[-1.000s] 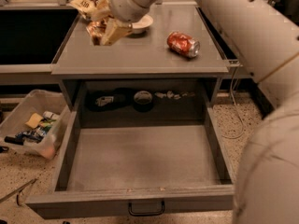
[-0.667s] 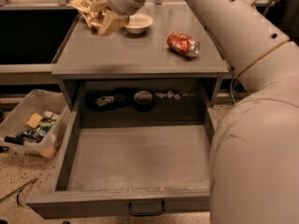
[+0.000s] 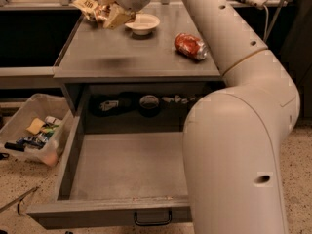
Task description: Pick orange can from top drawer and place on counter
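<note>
The top drawer (image 3: 126,165) is pulled out, and its grey floor shows nothing on it. Its dark loop handle (image 3: 152,218) is on the front panel. The counter (image 3: 122,57) is above it. A crumpled orange-copper thing with pale patches, the orange can (image 3: 91,7), is at the counter's back left corner. My gripper (image 3: 114,14) is right beside it on its right, well above the counter. I cannot tell whether it grips the can. My arm reaches in from the right.
A smooth red can (image 3: 191,46) lies on its side at the counter's right. A white bowl (image 3: 143,23) stands by the gripper. Dark items (image 3: 148,103) sit in the recess behind the drawer. A plastic bin (image 3: 34,130) is on the floor at left. My arm's large segment (image 3: 234,169) covers the drawer's right side.
My gripper has moved a little toward the back of the counter, along with the crumpled can. The red can and the drawer have stayed put.
</note>
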You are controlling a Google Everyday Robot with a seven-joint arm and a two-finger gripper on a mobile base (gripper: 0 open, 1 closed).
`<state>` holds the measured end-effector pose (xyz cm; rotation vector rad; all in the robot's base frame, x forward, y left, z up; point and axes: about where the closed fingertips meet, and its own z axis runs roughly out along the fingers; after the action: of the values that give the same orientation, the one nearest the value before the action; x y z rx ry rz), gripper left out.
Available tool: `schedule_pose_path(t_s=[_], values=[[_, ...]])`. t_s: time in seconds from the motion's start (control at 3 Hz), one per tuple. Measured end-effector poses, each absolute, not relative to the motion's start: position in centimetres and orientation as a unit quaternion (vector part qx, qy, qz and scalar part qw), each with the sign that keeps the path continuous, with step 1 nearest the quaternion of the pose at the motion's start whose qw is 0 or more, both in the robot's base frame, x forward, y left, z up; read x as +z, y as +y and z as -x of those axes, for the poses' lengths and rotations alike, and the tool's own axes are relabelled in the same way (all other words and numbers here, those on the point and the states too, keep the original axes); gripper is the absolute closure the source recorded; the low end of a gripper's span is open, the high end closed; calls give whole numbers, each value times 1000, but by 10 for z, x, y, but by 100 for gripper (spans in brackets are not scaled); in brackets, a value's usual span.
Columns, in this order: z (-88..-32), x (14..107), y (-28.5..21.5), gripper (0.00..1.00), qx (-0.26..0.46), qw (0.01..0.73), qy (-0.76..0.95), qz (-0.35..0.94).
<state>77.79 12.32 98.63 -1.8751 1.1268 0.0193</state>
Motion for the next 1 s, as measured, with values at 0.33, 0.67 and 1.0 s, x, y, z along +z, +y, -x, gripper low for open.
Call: schedule_pose_path(t_s=[0.33,0.67,1.0], values=[[-778,986,123,100,8,459,458,761],[-787,979,122,100,12,460,466,756],[-803,960,125,100,48,485,477,732]])
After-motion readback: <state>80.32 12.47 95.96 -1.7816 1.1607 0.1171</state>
